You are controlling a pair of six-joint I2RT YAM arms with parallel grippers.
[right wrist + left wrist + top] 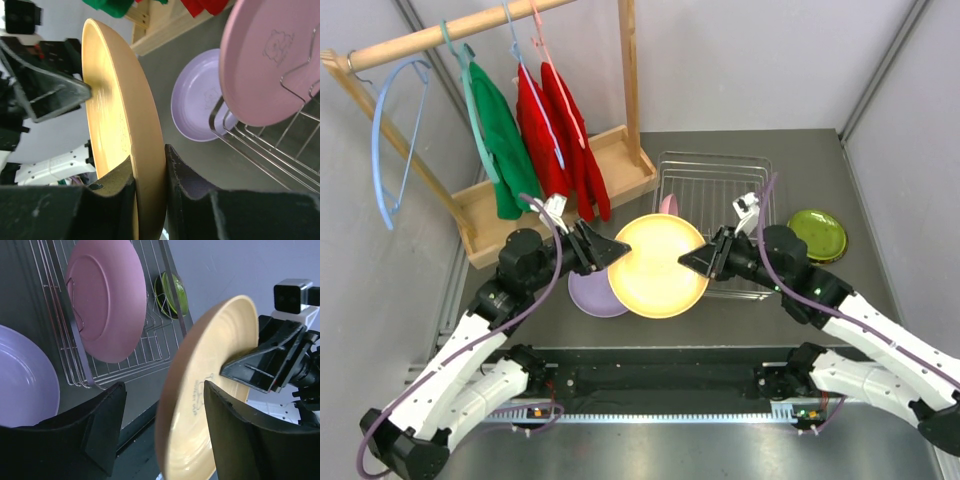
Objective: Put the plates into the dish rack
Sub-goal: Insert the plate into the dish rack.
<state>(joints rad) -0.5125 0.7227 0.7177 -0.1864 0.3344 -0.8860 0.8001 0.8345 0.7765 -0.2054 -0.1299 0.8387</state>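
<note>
Orange-tan plate point(657, 265) held off desk point(720, 315) just before dish rack point(715, 185): right fingers point(116, 200) clamped on rack-side rim, left fingers point(100, 430) apart, loosely straddling far rim.

Smooth plastic with a soft sheen: the orange-tan plate point(658, 266), the pink plate point(107, 297), the lavender plate point(197, 107). The lime green plate point(817, 235) looks glossier. The dish rack point(710, 180) is shiny metal wire, the clothes stand point(470, 30) bare matt wood.

Grey table point(740, 322) has the dish rack point(715, 185), a lavender plate point(586, 296), a green plate point(817, 235) and a wooden clothes stand point(492, 214) on it.
</note>
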